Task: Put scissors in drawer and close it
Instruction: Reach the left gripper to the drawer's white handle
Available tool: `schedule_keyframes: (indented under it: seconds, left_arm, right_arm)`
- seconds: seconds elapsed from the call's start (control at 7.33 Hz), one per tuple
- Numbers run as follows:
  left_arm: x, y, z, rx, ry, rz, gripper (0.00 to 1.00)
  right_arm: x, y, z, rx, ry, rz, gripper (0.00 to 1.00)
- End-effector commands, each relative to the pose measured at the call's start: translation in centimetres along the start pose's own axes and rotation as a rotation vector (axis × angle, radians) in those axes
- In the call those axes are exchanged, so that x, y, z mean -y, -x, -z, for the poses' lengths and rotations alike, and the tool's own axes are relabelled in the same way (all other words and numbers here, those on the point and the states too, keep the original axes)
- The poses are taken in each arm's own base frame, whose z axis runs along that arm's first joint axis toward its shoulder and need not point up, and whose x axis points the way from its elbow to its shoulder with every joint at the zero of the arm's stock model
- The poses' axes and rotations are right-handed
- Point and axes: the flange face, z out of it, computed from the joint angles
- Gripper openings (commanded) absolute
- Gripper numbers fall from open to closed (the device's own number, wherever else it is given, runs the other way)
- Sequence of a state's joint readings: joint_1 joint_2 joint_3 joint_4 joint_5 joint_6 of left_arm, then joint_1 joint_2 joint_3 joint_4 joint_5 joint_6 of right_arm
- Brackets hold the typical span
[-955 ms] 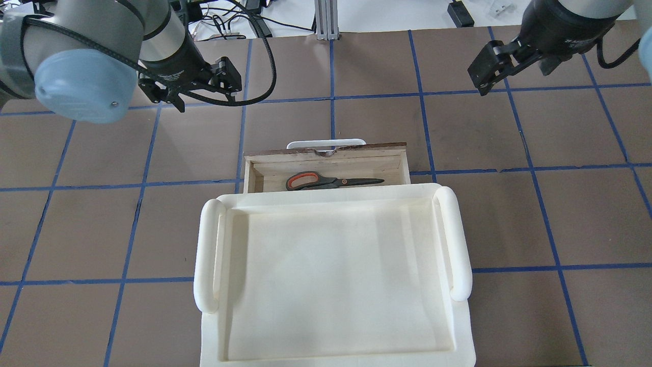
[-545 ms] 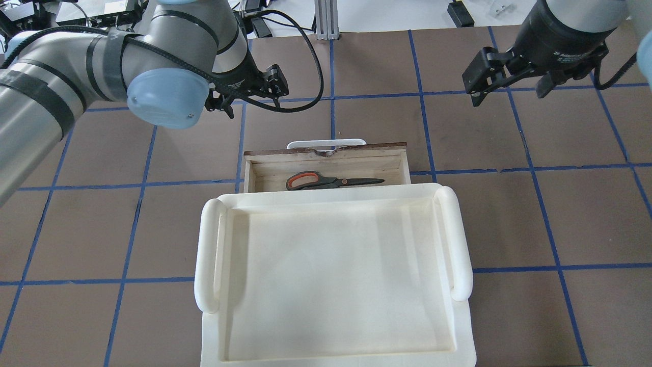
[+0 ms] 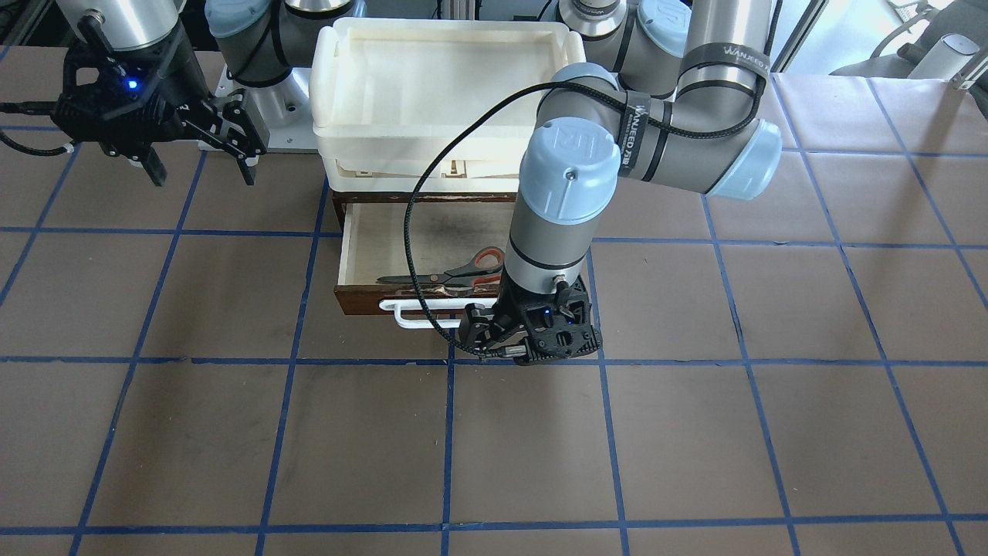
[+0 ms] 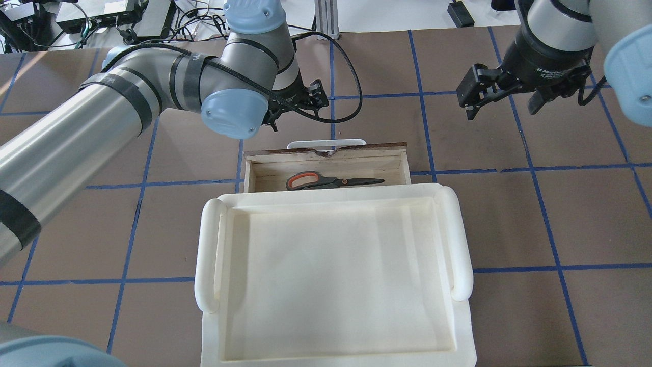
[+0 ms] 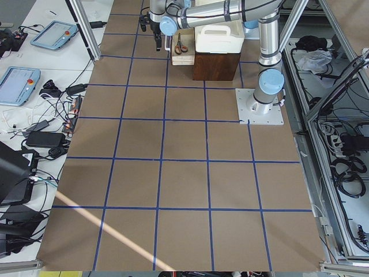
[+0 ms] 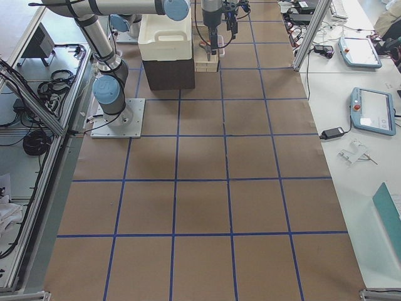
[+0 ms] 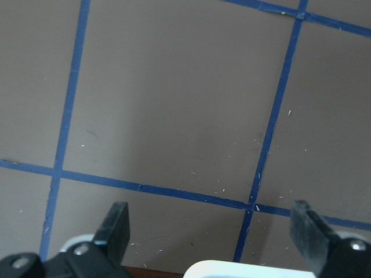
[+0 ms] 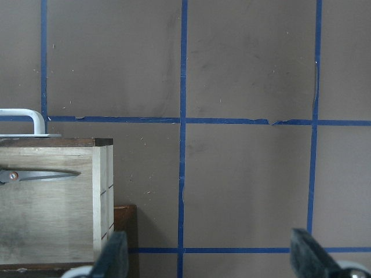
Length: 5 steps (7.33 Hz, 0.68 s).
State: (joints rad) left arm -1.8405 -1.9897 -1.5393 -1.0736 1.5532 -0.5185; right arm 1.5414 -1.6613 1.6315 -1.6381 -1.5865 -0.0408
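The scissors (image 4: 331, 181) lie flat inside the open drawer (image 4: 326, 152), orange-lined handles to the overhead view's left; they also show in the front view (image 3: 455, 272). The drawer's white bar handle (image 4: 326, 142) faces away from the robot. My left gripper (image 4: 295, 108) is open and empty, hovering just beyond that handle, pointing down (image 3: 532, 342). In its wrist view (image 7: 211, 229) the handle's edge (image 7: 232, 270) peeks in below the spread fingers. My right gripper (image 4: 501, 104) is open and empty, off to the drawer's right (image 3: 201, 166). Its wrist view (image 8: 210, 255) shows the drawer's corner (image 8: 58, 214).
A cream plastic tray (image 4: 204, 255) sits on top of the dark brown cabinet (image 5: 216, 66) that the drawer slides out of. The table is brown with blue tape grid lines. Cables and equipment lie beyond the far edge (image 4: 102, 15).
My left arm has swung right, bringing its gripper from the far left to just beyond the drawer handle. My right gripper shifted slightly left. The scissors and drawer have not moved.
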Motion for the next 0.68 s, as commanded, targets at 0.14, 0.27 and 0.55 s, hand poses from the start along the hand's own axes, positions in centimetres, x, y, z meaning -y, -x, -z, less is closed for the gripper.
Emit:
schedule_keyframes:
  seconds: [0.14, 0.27, 0.55]
  left_arm:
    - [-1.4, -2.0, -4.0, 0.032, 0.054, 0.029, 1.0]
    - [-1.5, -2.1, -4.4, 0.036, 0.062, 0.027, 1.0]
    - [-1.5, -1.9, -4.4, 0.043, 0.074, 0.026, 1.0]
  right_arm:
    - [-0.5, 0.1, 0.1, 0.011, 0.011, -0.066, 1.0]
    - [-0.6, 0.1, 0.0, 0.008, 0.016, -0.066, 1.0]
    - [-0.2, 0.2, 0.4, 0.014, 0.002, -0.067, 1.0]
